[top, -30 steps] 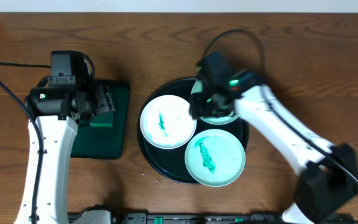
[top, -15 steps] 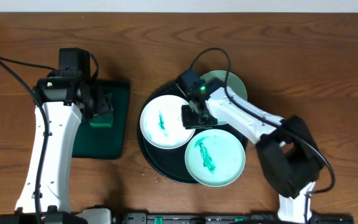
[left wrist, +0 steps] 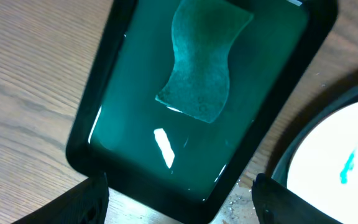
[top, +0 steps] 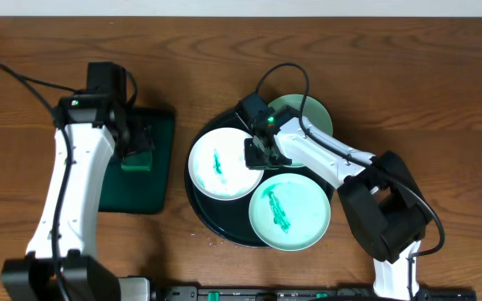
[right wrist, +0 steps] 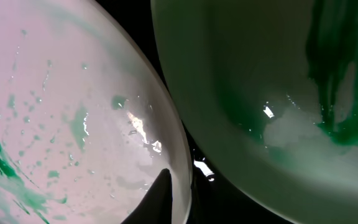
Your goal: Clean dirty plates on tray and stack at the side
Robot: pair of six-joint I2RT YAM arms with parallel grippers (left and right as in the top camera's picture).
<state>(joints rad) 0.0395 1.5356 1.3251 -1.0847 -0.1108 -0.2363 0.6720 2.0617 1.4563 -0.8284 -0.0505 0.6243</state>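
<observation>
The round black tray [top: 197, 203] holds three plates. The white plate [top: 216, 180] at its left has a green smear. A pale-mint plate [top: 301, 219] at the front has a green smear. A second mint plate [top: 312, 112] at the back is partly hidden by my right arm. My right gripper [top: 255, 155] is at the white plate's right rim. In the right wrist view one finger lies on the white plate [right wrist: 55, 112] just inside its rim. There the gripper [right wrist: 182, 202] is closed on that rim, next to the mint plate [right wrist: 260, 74]. My left gripper [top: 141, 142] is open and empty.
A dark green rectangular tray [top: 161, 180] lies left of the black tray, with a green sponge [left wrist: 201, 68] in shallow liquid [left wrist: 135, 124]. My left gripper [left wrist: 179, 208] hovers above its middle. The white plate's edge [left wrist: 347, 168] shows at right. Bare wooden table [top: 442, 100] surrounds both trays.
My right gripper came down onto the white plate's right rim and has stayed there. My left arm shifted slightly over the green tray.
</observation>
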